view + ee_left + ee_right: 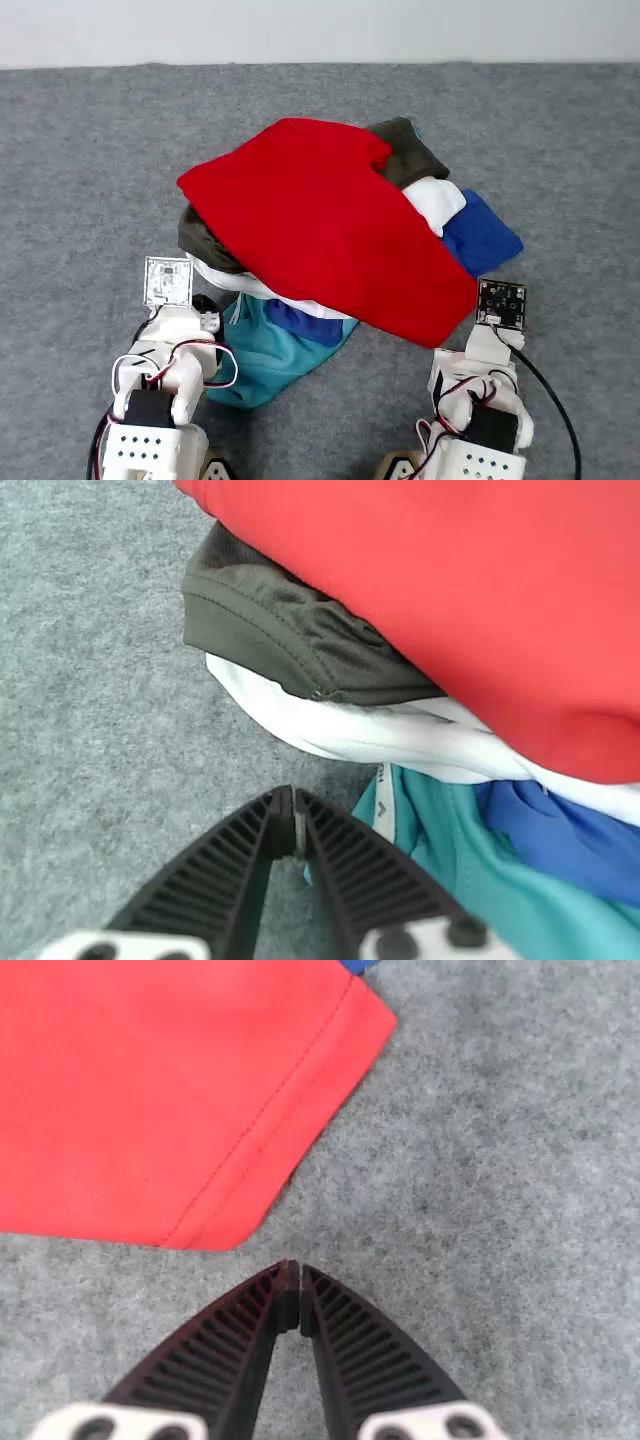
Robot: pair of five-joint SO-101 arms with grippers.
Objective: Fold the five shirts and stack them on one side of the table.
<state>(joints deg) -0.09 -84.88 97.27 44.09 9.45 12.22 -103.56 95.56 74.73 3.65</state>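
Holding nothing, left hand [294, 802] and right hand [299, 1274] are pinched together near shirts [330, 220].

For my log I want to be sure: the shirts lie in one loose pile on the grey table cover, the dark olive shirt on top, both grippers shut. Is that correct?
Not quite. The big red cloth shirt lies on top; the dark olive cloth shirt sits under it, as the high view shows. The rest holds.
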